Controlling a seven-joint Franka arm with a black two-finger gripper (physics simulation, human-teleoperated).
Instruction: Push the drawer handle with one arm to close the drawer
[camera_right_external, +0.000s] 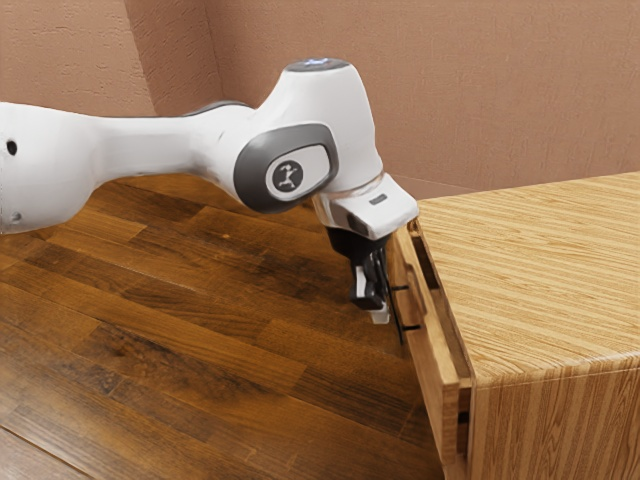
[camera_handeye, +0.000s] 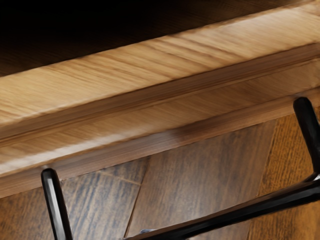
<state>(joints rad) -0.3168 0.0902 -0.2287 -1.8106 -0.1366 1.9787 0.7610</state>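
- the drawer (camera_right_external: 434, 352) is partly open, its front standing out from the side of the cabinet (camera_right_external: 545, 275), with a dark gap between them in the exterior view.
- its front is pale, honey-coloured wood; close up in the wrist view the grain runs in fine slanting streaks, paler bands alternating with browner strips, with a soft shine in places.
- the handle (camera_right_external: 402, 329) is a slim, glossy black bar on two rounded black posts, which hold it off the outer face of the drawer.
- the gripper (camera_right_external: 376, 308) points downward beside the handle, on the outer side of the drawer front; whether they touch, i cannot tell.
- whether the gripper is spread or pressed together, i cannot tell either.
- the floor (camera_right_external: 190, 315) below is darker, red-brown planks, against which the black handle shows clearly in the wrist view.
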